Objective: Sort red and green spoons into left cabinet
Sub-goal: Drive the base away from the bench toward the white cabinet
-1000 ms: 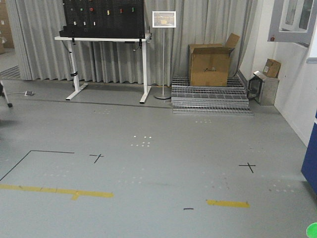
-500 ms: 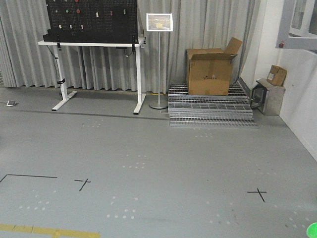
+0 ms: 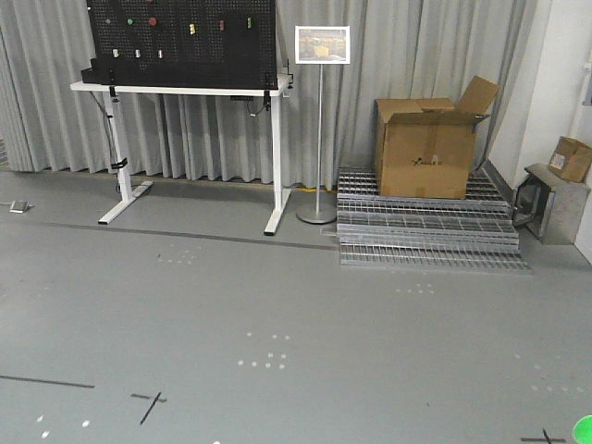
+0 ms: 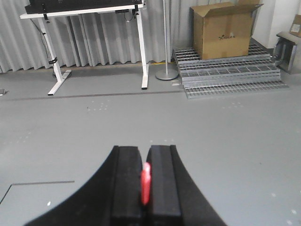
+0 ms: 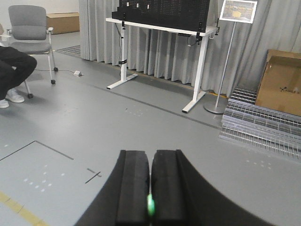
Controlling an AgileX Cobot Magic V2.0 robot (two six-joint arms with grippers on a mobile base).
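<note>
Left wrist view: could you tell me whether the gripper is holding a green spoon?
No, the left gripper is shut on the red spoon, not a green one.

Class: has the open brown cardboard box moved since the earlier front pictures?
No. The open brown cardboard box sits on the same grey metal grate stack; the whole view shifted together.

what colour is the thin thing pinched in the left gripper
Bright red: a slim plastic spoon in the left gripper, clearest in the left wrist view.
</note>
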